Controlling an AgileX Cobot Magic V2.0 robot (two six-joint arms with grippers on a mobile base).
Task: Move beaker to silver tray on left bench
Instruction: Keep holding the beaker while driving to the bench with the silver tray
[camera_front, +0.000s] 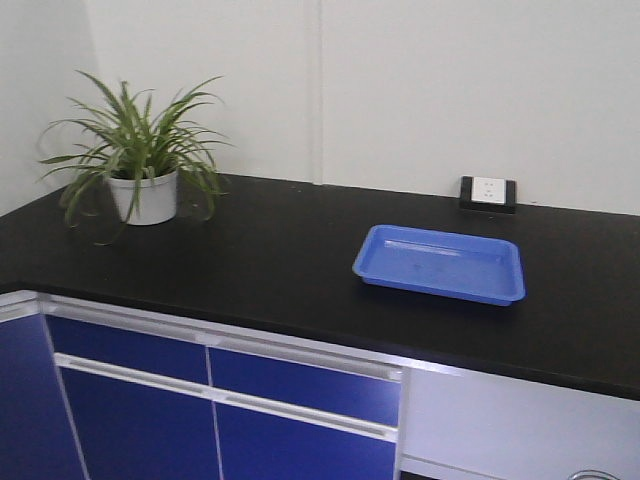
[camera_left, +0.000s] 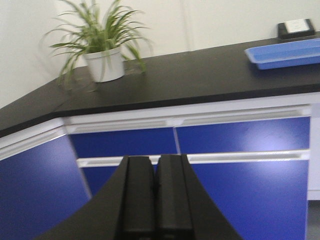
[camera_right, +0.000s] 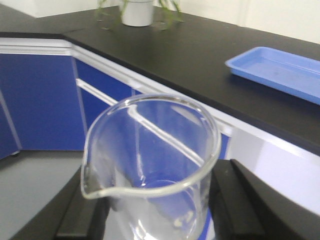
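Short of the blue tray (camera_right: 280, 70), off the black counter (camera_right: 200, 60) edge, the beaker (camera_right: 150, 150) stands upright, apparently empty, the 2 fingers of the right gripper (camera_right: 155, 220) clamped on its sides. The left gripper (camera_left: 156, 200), higher than the tray, has its fingers pressed together.

The left gripper (camera_left: 157, 200) pointed level, its two black fingers pressed flat together with nothing between them. The right gripper (camera_right: 157, 212) clasped the upright beaker (camera_right: 150, 155) between its fingers.
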